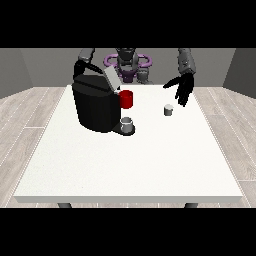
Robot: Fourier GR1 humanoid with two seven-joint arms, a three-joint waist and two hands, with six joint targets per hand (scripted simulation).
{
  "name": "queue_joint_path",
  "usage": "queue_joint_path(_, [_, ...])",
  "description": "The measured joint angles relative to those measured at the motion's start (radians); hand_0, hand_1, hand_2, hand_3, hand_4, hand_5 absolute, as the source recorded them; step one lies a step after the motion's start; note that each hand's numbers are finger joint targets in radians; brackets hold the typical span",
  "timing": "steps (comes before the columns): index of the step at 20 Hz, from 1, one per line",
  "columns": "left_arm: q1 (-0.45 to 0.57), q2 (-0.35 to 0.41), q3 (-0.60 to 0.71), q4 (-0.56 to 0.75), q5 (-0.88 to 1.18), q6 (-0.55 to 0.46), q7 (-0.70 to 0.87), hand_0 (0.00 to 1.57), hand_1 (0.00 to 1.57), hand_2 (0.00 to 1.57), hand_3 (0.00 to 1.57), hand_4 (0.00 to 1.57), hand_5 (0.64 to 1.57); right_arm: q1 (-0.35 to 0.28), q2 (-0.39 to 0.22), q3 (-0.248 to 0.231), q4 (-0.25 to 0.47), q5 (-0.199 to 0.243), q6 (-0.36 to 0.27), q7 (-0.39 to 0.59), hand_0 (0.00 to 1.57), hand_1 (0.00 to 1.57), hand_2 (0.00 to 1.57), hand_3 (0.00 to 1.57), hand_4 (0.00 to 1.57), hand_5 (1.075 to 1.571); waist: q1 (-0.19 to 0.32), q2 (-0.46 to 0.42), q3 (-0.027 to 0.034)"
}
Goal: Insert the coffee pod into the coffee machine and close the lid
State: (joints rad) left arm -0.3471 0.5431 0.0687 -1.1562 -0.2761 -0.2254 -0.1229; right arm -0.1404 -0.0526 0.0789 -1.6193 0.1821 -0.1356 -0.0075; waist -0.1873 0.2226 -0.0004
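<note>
Boxy black coffee machine (96,106), lid up; small grey cylindrical pod (168,110) sits at seven o'clock of the empty hand at the view's right (183,88), fingers spread, hovering.

You are looking at a large white table (130,165) standing on a pale wood-plank floor (25,125), with the black coffee machine (95,105) as your landmark on the table's far part, toward the view's left. A grey cup (127,124) sits on the machine's base at its nearer right corner, and the machine's red pod holder juts from its right side, above the grey cup. The small grey coffee pod (168,109) rests on the tabletop well to the right of the machine, apart from the cup.
</note>
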Motion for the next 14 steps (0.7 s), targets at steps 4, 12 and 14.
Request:
queue_joint_path(4, [-0.052,0.006,-0.015,0.100,-0.054,-0.006,-0.026,0.00,0.00,0.00,0.00,0.00,1.571,-0.018,0.025,0.016,0.005,0.011,-0.028,0.028,0.00,0.00,0.00,0.00,0.00,1.571,0.001,0.017,0.0001])
queue_joint_path(12, [-0.138,-0.033,-0.040,0.240,-0.183,0.114,-0.097,0.94,0.94,0.95,0.69,0.08,1.571,-0.057,0.041,0.006,0.058,0.004,-0.033,0.047,0.00,0.00,0.00,0.00,0.00,1.571,0.010,0.056,0.0000])
queue_joint_path(14, [-0.153,-0.044,-0.055,0.257,-0.222,0.150,-0.107,0.89,0.89,0.96,0.82,0.38,1.571,-0.079,0.038,-0.009,0.084,-0.001,-0.033,0.051,0.00,0.00,0.00,0.00,0.00,1.571,0.019,0.061,0.0001])
